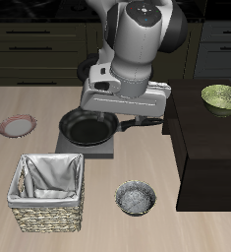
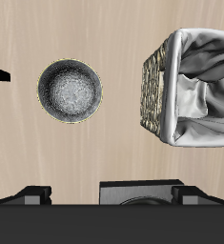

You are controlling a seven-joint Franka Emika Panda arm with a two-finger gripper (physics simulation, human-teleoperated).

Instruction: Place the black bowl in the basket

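Note:
The black bowl (image 1: pixel 136 198), small and round with a dark rim and a grey speckled inside, sits upright on the wooden table near its front edge. It also shows in the wrist view (image 2: pixel 71 91). The basket (image 1: pixel 50 192), square woven wicker with a white-grey cloth lining, stands beside the bowl with a gap between them; it also shows in the wrist view (image 2: pixel 190 86). My gripper (image 2: pixel 112 191) hangs high above the table, farther back than the bowl and the basket. Its fingers stand wide apart and hold nothing. In the exterior view its white housing shows plainly.
A black long-handled frying pan (image 1: pixel 90 128) sits on a grey burner plate behind the basket. A green bowl (image 1: pixel 222 96) rests on a dark low cabinet (image 1: pixel 201 148) beside the black bowl. A small plate (image 1: pixel 18 126) lies near the table's side edge.

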